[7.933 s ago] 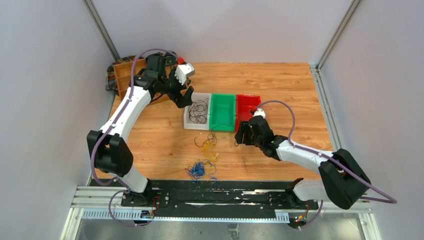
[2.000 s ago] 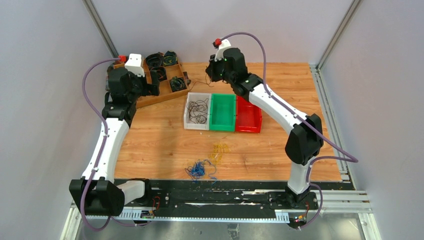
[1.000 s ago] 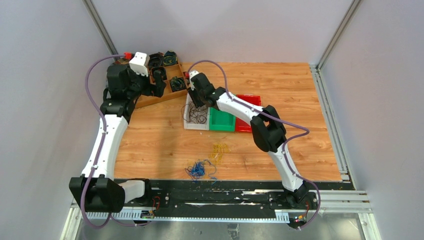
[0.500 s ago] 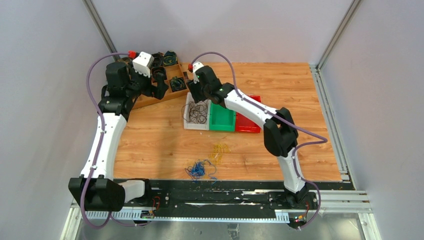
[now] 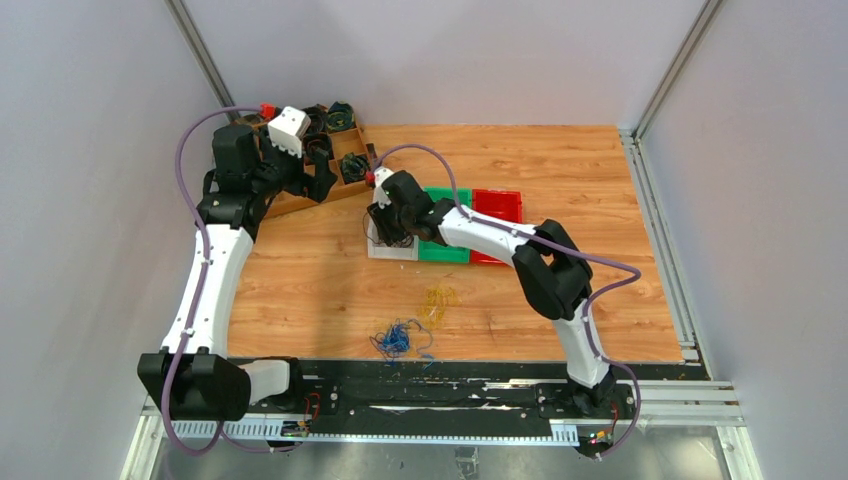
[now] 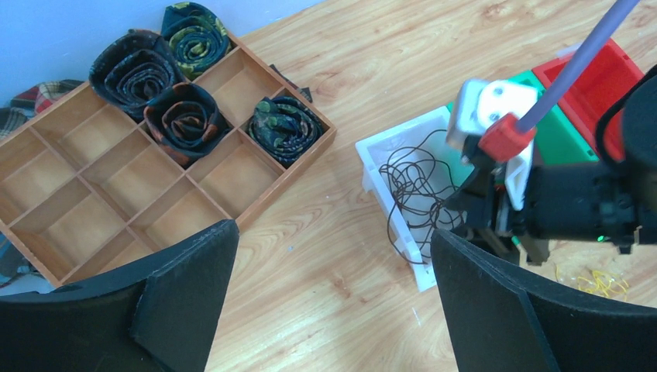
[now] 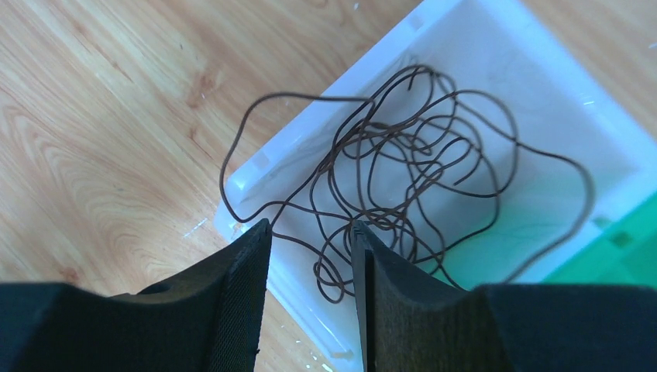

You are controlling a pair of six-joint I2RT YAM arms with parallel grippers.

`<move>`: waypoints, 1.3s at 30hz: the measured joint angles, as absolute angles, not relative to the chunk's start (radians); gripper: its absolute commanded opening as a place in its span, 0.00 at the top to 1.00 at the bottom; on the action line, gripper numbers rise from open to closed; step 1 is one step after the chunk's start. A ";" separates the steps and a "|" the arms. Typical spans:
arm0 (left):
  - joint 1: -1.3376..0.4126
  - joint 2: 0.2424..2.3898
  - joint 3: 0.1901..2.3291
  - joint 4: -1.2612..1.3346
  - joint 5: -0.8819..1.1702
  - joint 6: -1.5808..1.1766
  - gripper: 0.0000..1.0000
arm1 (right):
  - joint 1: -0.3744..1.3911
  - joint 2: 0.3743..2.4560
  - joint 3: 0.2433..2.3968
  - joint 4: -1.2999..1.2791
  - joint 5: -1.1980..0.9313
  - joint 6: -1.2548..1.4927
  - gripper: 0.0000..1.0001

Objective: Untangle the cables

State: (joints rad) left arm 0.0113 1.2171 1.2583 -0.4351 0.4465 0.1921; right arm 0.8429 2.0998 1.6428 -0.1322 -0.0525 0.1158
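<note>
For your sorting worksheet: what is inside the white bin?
A loose tangle of black cables, one loop spilling over the rim of the white bin. The right gripper hides one corner of it.

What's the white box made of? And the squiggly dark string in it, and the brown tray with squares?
The white box looks like smooth, slightly shiny plastic: moulded walls that catch the light. The dark string is probably thin wire in a plastic or rubbery coat, since it holds springy loops instead of flopping. The brown tray looks like matte wood, with visible grain lines.
</note>
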 measured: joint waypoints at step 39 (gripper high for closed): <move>0.010 1.232 1.288 -0.742 0.726 0.484 0.04 | 0.955 1.442 1.068 -0.155 0.052 0.107 0.18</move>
